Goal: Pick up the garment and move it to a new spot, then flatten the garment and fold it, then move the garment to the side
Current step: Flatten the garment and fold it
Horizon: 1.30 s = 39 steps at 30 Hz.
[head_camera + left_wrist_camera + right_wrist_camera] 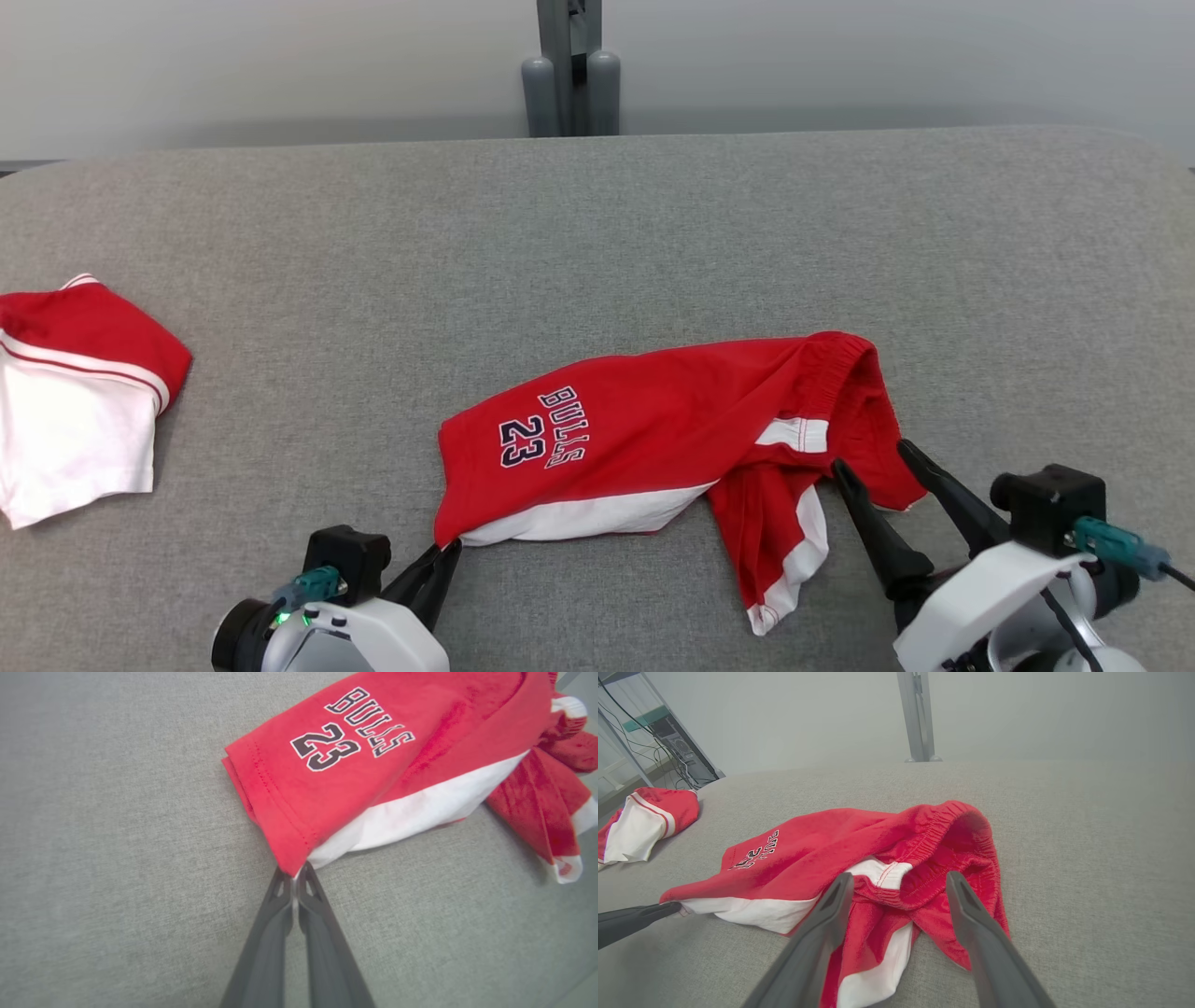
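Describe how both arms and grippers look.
Left gripper and right gripper each have two long, dark, tapering fingers on a black blocky mount, backed by a glossy white wrist shell. Each wrist carries a teal connector; a thin black cable leaves the right one, and a green light glows on the left wrist.

The second red-and-white garment (75,392) runs off the head view's left edge, so no idea what it is. The shorts (373,765) get chopped at the left wrist view's top right, and the grey post (569,65) is cut off up top.
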Tool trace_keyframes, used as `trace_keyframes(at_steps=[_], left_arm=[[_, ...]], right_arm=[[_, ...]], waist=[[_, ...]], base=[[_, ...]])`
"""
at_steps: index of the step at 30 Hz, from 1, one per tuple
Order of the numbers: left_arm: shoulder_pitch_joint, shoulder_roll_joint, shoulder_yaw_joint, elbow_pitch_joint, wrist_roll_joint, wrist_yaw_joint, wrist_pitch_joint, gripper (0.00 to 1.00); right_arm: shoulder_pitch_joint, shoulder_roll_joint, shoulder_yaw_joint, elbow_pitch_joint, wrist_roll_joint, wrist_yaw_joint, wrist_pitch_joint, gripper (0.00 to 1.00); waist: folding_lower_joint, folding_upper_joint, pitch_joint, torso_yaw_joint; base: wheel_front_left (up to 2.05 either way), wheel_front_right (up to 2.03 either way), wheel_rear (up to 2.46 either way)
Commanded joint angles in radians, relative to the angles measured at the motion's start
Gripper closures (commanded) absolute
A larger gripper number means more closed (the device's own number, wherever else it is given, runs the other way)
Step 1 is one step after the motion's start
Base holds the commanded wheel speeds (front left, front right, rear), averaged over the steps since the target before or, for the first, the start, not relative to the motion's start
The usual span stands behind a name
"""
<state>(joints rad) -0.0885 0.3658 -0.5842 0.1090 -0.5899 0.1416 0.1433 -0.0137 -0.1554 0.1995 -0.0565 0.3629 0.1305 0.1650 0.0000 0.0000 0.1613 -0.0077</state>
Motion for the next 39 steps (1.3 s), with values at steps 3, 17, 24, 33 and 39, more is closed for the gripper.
trace_keyframes(at_steps=[3, 17, 24, 33, 39], left_arm=[[-0.028, 0.01, 0.004, -0.006, 0.01, 0.0, -0.003, 1.0], [-0.061, 0.007, 0.006, -0.002, 0.014, 0.0, -0.023, 1.0], [-0.078, 0.027, 0.056, -0.047, 0.014, 0.031, -0.067, 1.0], [-0.155, 0.067, 0.169, -0.201, 0.016, 0.076, -0.13, 1.0], [-0.264, 0.052, 0.261, -0.328, -0.009, 0.098, -0.18, 1.0]], right_arm=[[-0.054, -0.013, 0.025, 0.063, 0.041, 0.001, 0.005, 0.0], [-0.187, -0.06, 0.133, 0.226, 0.172, 0.001, -0.053, 1.0], [-0.187, -0.101, 0.145, 0.152, 0.24, 0.001, -0.105, 1.0], [-0.25, -0.109, 0.057, 0.005, 0.232, 0.001, -0.215, 1.0], [-0.344, -0.09, -0.017, -0.081, 0.2, 0.001, -0.253, 1.0]], waist=[[0.0, 0.0, 0.011, 0.013], [0.0, 0.0, 0.046, 0.034], [0.0, 0.0, 0.042, 0.027], [0.0, 0.0, 0.011, 0.024], [0.0, 0.0, -0.016, 0.028]], base=[[0.0, 0.0, 0.0], [0.0, 0.0, 0.0], [0.0, 0.0, 0.0], [0.0, 0.0, 0.0], [0.0, 0.0, 0.0]])
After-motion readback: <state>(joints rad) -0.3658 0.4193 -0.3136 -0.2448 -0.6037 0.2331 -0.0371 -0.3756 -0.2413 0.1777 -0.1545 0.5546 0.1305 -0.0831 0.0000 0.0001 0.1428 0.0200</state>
